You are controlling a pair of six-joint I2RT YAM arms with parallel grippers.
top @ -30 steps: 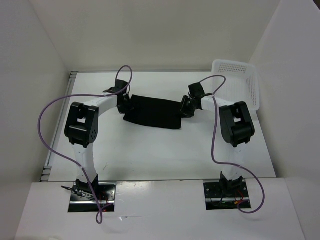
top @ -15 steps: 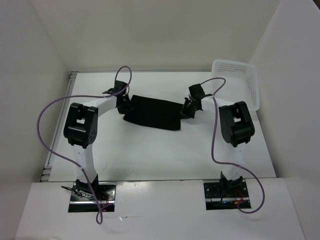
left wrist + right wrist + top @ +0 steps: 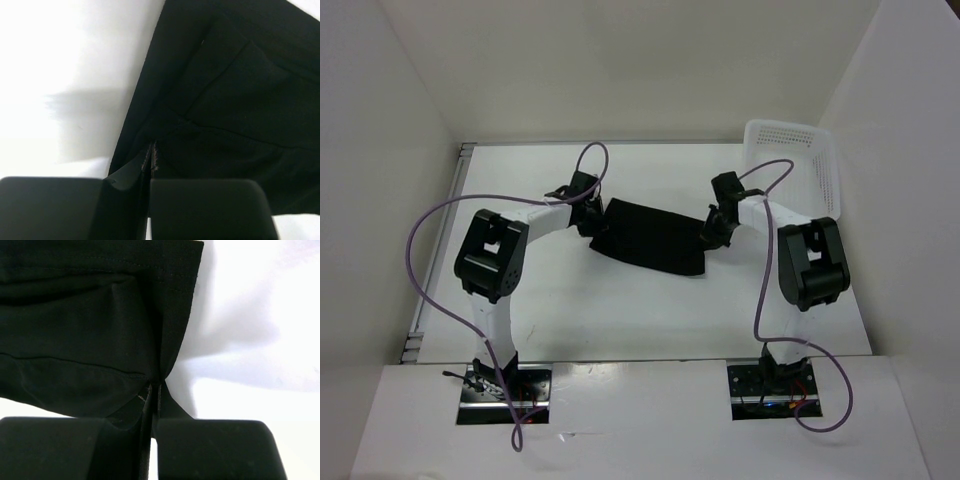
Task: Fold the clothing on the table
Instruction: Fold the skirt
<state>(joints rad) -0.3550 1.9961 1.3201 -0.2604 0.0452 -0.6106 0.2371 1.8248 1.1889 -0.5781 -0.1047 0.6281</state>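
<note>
The left end effector (image 3: 149, 181) and right end effector (image 3: 152, 421) pinch opposite clothing (image 3: 655, 238) edges.

White arms (image 3: 496, 318), black joints (image 3: 492, 258), purple cables (image 3: 760, 300)

clothing (image 3: 650, 238) on table (image 3: 620, 310), basket (image 3: 810, 170) far right

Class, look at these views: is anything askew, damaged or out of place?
Only the clothing: it slants between the left gripper and right gripper, each pinching one end. No tear or spill shows.
</note>
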